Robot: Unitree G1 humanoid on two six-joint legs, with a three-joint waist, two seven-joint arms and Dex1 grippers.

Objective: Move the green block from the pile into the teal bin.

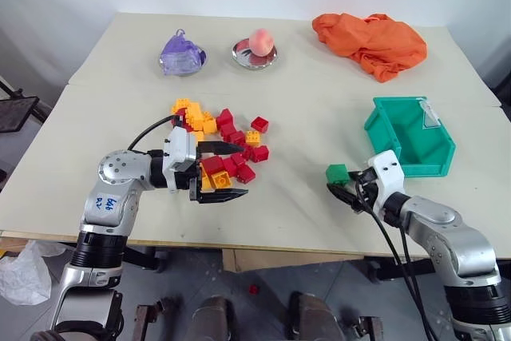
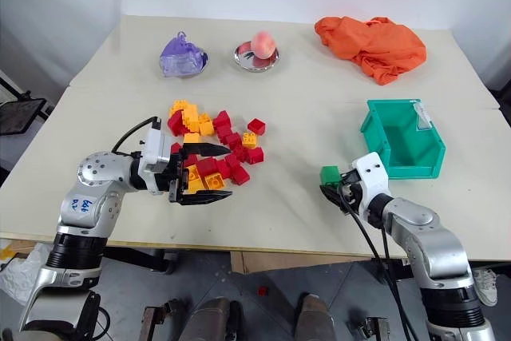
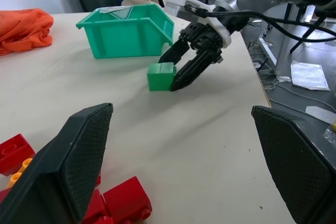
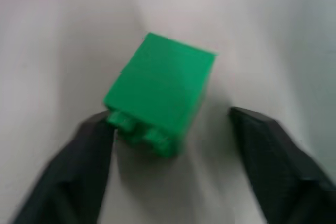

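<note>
I see right pincer (image 1: 343,188) apart, straddling green block (image 1: 337,173) on worktop (image 1: 303,197) | left pincer (image 1: 226,170) wide apart over pile (image 1: 227,137)

The green block (image 3: 160,76) is smooth, slightly glossy moulded plastic, as are the red and yellow-orange bricks of the pile (image 1: 219,148). The teal bin (image 1: 409,136) is smooth plastic with a soft sheen. The desk (image 1: 303,101) has a matt, pale, even surface. The fingers (image 3: 79,156) of the left gripper (image 1: 222,172) carry matt black pads with a fine cross-hatched texture. The orange cloth (image 1: 369,41) is soft, creased fabric. The small dish (image 1: 254,55) is polished, reflective metal.
</note>
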